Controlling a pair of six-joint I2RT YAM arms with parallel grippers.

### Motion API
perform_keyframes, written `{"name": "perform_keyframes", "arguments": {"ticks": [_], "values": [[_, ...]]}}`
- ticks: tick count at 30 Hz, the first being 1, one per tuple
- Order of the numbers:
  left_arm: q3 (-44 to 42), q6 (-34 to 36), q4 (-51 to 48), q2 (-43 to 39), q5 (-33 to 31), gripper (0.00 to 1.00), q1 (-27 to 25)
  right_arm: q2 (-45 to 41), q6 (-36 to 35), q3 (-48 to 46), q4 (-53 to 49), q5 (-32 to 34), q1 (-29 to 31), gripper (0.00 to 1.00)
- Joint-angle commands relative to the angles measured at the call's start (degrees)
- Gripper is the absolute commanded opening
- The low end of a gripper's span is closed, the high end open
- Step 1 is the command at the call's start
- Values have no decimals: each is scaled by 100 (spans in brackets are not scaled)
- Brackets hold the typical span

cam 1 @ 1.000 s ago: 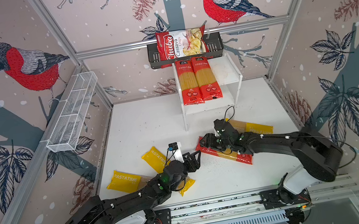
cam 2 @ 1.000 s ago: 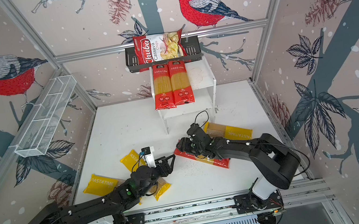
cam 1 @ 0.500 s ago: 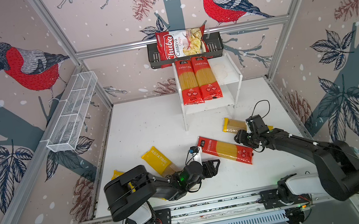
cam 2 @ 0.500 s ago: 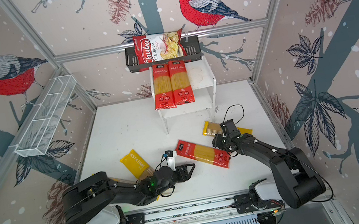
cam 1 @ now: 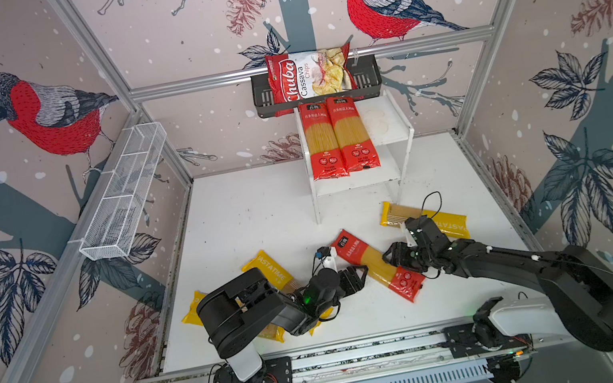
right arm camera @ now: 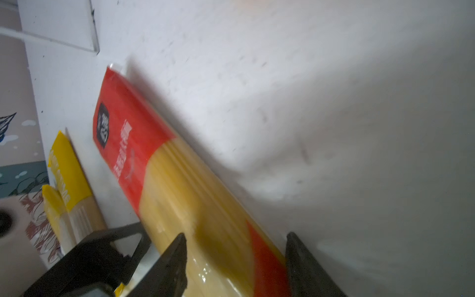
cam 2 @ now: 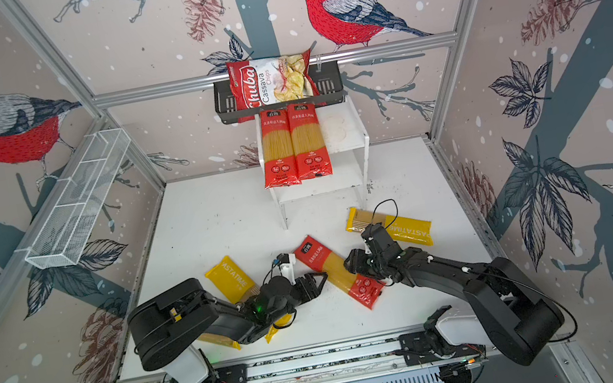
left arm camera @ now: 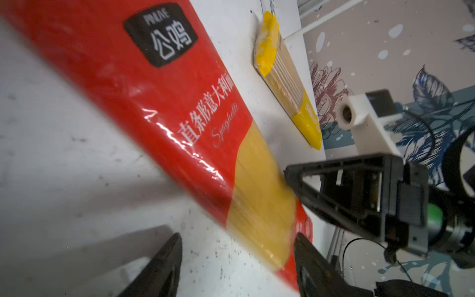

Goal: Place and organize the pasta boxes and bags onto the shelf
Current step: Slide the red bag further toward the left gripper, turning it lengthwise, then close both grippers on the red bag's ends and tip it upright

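The white shelf [cam 1: 390, 123] [cam 2: 350, 138] stands at the back with two red-ended pasta packs [cam 1: 340, 136] side by side on its top board. A third red-ended pack [cam 1: 378, 267] [cam 2: 336, 276] [left arm camera: 195, 123] [right arm camera: 185, 195] lies slantwise on the table. My left gripper [cam 1: 359, 278] [cam 2: 322, 282] [left arm camera: 237, 257] is open at one side of its middle, the pack's edge partly between the fingers. My right gripper [cam 1: 390, 260] [cam 2: 351, 265] [right arm camera: 236, 257] stands open astride the pack from the opposite side. Yellow packs lie at the right [cam 1: 423, 219] and left [cam 1: 274, 273]; more are partly hidden under my left arm.
A Chuba Cassava Chips bag [cam 1: 308, 76] sits in the black basket [cam 1: 365, 77] above the shelf. A white wire basket [cam 1: 124, 193] hangs on the left wall. The shelf's lower board [cam 1: 353, 180] is bare. Both arms crowd the table's front.
My right gripper has come back from the right-hand yellow pack to the red pack's middle. The pack's near end has swung toward the front. The left jaws have narrowed a little.
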Motion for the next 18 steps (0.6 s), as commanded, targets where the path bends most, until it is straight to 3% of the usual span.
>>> {"name": "perform_keyframes", "arguments": {"ticks": [1, 4, 7, 11, 14, 18], "values": [[-121, 6, 201, -122, 121, 69, 230, 109, 848, 64, 422, -266, 463, 61], [-160, 248, -172, -439, 126, 69, 478, 348, 960, 252, 744, -501, 761, 61], [-192, 425, -626, -846, 149, 69, 602, 363, 875, 280, 948, -881, 643, 61], [-437, 444, -1146, -1401, 81, 69, 532, 50, 616, -115, 1051, -1350, -33, 59], [-427, 482, -1684, -1704, -140, 69, 307, 116, -75, -193, 595, -1917, -591, 53], [-154, 353, -2168, -1710, -204, 69, -43, 235, -847, -149, 41, -2077, -902, 48]]}}
